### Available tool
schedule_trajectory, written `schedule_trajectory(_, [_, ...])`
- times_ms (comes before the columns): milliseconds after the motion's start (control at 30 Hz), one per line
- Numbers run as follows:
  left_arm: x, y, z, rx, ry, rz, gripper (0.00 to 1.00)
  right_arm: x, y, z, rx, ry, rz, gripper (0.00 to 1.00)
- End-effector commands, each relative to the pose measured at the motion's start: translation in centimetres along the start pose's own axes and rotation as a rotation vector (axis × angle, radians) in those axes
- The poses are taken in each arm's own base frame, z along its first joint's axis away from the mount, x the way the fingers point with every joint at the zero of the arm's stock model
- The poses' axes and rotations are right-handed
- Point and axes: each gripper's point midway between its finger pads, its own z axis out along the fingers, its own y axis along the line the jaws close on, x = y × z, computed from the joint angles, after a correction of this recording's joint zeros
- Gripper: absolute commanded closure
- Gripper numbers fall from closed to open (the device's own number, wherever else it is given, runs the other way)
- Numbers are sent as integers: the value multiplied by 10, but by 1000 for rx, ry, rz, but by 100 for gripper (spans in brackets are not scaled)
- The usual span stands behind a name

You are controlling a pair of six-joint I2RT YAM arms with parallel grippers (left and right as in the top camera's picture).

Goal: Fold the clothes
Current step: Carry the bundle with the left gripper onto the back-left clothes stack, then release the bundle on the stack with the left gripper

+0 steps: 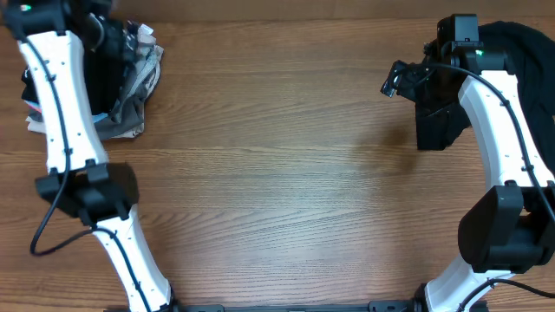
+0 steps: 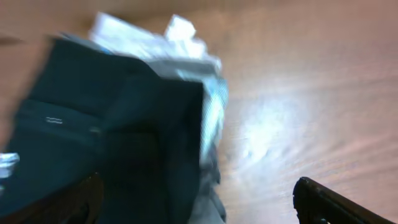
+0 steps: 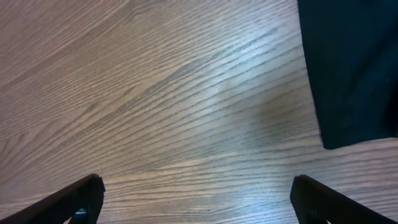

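The clothes lie in two places. A heap of them (image 1: pixel 139 82), grey and pale pieces with a black T-shirt (image 2: pixel 106 137) on top, sits at the table's far left. My left gripper (image 1: pixel 117 43) is moving well above that heap, open, its wide-spread fingers (image 2: pixel 323 205) holding nothing; in the blurred left wrist view it (image 2: pixel 199 208) is above the black shirt's edge. A flat black garment (image 1: pixel 436 126) lies at the right, with a further black heap (image 1: pixel 525 43) behind it. My right gripper (image 1: pixel 395 82) is open over bare wood (image 3: pixel 199 199), the black garment's corner (image 3: pixel 354 68) off to its right.
The wooden table (image 1: pixel 286 173) stretches between the two arms. The left arm's white links (image 1: pixel 65 113) cross in front of the left heap, and the right arm (image 1: pixel 499 130) stands beside the black garment.
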Motion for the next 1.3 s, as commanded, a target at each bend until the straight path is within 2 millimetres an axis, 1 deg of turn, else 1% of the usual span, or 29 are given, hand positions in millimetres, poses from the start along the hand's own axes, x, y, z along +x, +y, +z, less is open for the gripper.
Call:
schedule_trajectory(0, [1,37,-10,-34,-41,-115,0,-2,4,-3,-11,-12,-5,0])
schedule_trajectory(67, [14,58,5,-48,-10,-152,0,-2,4,-3,-11,-12,-5,0])
schedule_trajectory(100, [17,64,9,-52,-4,-162,0,-2,4,-3,-11,-12,-5,0])
schedule_trajectory(167, [27,83,29,-60,12,-191,0,-3,5,-3,-13,-15,-6,0])
schedule_trajectory(200, [33,100,56,-71,17,-201,0,-4,5,-3,-15,-20,-7,1])
schedule_trajectory(233, [35,104,69,-71,19,-194,0,-5,5,-3,-16,-22,-3,1])
schedule_trajectory(333, [47,110,119,-63,43,-180,0,-5,6,-3,-17,-22,0,1])
schedule_trajectory(400, [68,108,158,-42,95,-190,0,-4,7,-2,-17,-19,-4,1])
schedule_trajectory(533, [104,101,204,-8,190,-237,0,-2,11,-2,-20,-17,-14,1])
schedule_trajectory(567, [113,99,211,-1,213,-248,0,-1,12,-2,-20,-16,-15,0])
schedule_trajectory(633, [117,97,212,5,228,-250,0,-1,12,-2,-20,-15,-15,0])
schedule_trajectory(700, [113,97,207,2,221,-248,0,-1,12,-2,-19,-13,-15,0])
schedule_trajectory(733, [109,98,201,-2,212,-247,0,-1,12,-2,-20,-16,-16,0])
schedule_trajectory(767, [102,99,192,-7,198,-244,0,-3,12,-2,-22,-24,-25,0])
schedule_trajectory(800, [91,101,176,-17,170,-239,0,-8,13,-6,-16,-42,-55,0])
schedule_trajectory(833, [76,104,153,-34,134,-232,0,-15,12,-14,-6,-67,-56,0])
schedule_trajectory(867, [65,105,135,-44,106,-227,0,-22,14,-24,-6,-91,-64,0])
schedule_trajectory(900, [54,105,115,-55,76,-222,0,-30,17,-36,-13,-117,-82,0])
schedule_trajectory(933, [46,105,99,-63,53,-218,0,-38,21,-51,-13,-151,-87,0])
schedule_trajectory(967, [32,104,64,-77,9,-210,0,-48,25,-73,-7,-199,-92,0])
schedule_trajectory(1000, [25,99,37,-83,-14,-203,0,-56,29,-96,-2,-244,-101,0])
schedule_trajectory(1067, [19,90,1,-87,-35,-195,0,-62,37,-129,-7,-299,-135,0])
schedule_trajectory(1100, [17,85,-13,-87,-42,-191,0,-63,40,-147,-8,-327,-155,0])
schedule_trajectory(1133, [16,79,-28,-87,-49,-186,0,-63,41,-157,-7,-343,-158,0])
schedule_trajectory(1200, [17,68,-60,-86,-59,-178,0,-61,45,-196,-7,-407,-166,0])
schedule_trajectory(1233, [21,62,-76,-83,-51,-178,0,-55,49,-221,-21,-442,-175,0])
schedule_trajectory(1267, [22,60,-80,-83,-50,-178,0,-53,50,-227,-24,-451,-176,0])
